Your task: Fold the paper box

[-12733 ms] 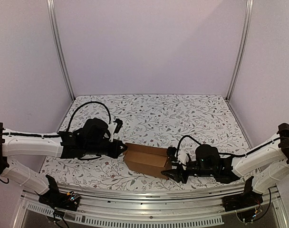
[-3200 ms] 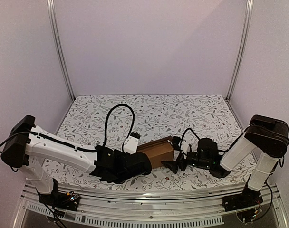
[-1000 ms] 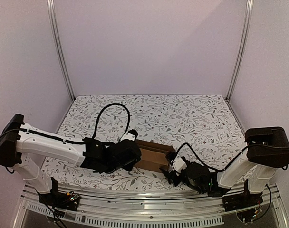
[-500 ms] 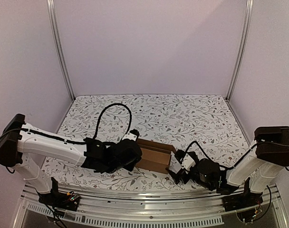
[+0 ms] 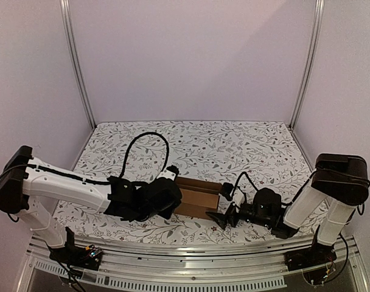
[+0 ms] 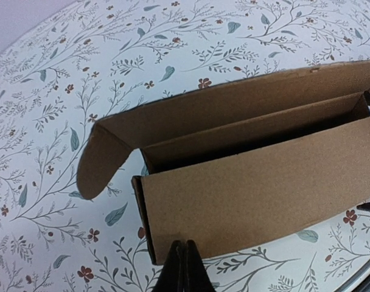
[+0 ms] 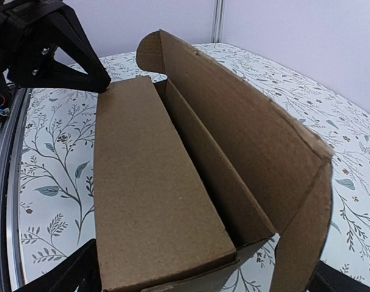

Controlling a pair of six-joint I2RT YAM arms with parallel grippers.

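The paper box point(image 5: 197, 197) is a long brown cardboard box lying on the table near the front, its lid point(image 6: 233, 103) standing open along the far side. A rounded end flap point(image 6: 103, 159) sticks out at its left end. My left gripper point(image 5: 174, 202) is shut with nothing in it, and its tips point(image 6: 186, 245) touch the near long wall of the paper box point(image 6: 264, 182) close to the left corner. My right gripper point(image 5: 224, 215) is open wide at the right end of the paper box point(image 7: 148, 182), one finger point(image 7: 72, 275) on each side of that end.
The table wears a floral cloth point(image 5: 233, 149). A metal rail point(image 5: 191, 258) runs along the near edge, at the bases of both arms. Upright frame posts point(image 5: 78, 67) and plain walls close the back and sides.
My left gripper is still shut, against the box's near wall. My right gripper has opened wide and shifted a little at the box's right end.
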